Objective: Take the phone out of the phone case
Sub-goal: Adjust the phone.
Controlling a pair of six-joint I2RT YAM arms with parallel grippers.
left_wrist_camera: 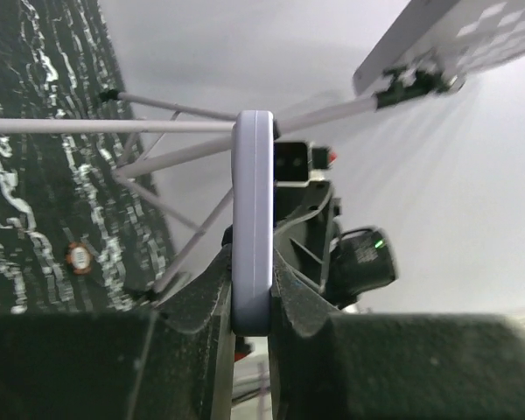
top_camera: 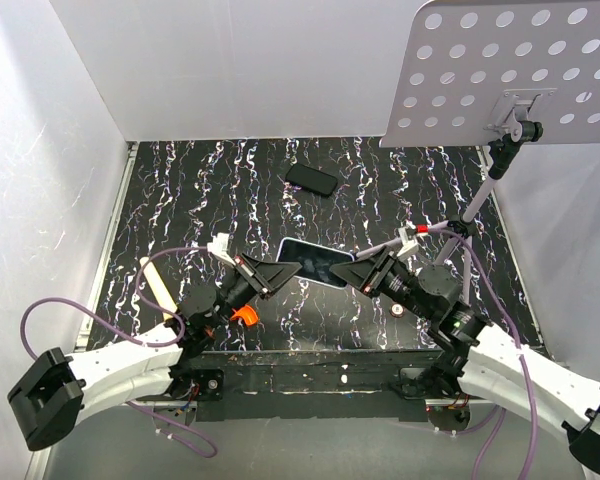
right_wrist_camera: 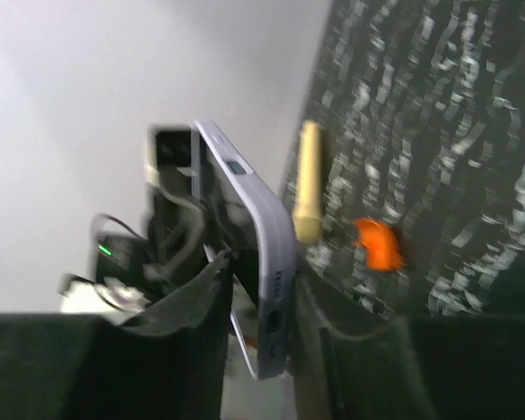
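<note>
A phone with no case on it hangs in the air over the middle of the table (top_camera: 380,190), between the two claws. The dark glass faces up to the top camera.

The phone is probably light, hard and stiff, and its glass looks smooth, so it may slip. The pale purple rim looks hard and stiff too. A good place to hold is one end of the phone.

The left claw (top_camera: 283,270) is at the 9 o'clock end. It pinches the phone, one finger on each flat side. The right claw (top_camera: 350,274) is at the 3 o'clock end. The phone sits between its fingers, but that picture is blurry, so I cannot tell if it squeezes or is loose.

The back of the phone is hidden. From the left wrist only its thin edge shows. A small dark flat thing (top_camera: 310,180) lies on the table at 12 o'clock, and I cannot tell what it is.
</note>
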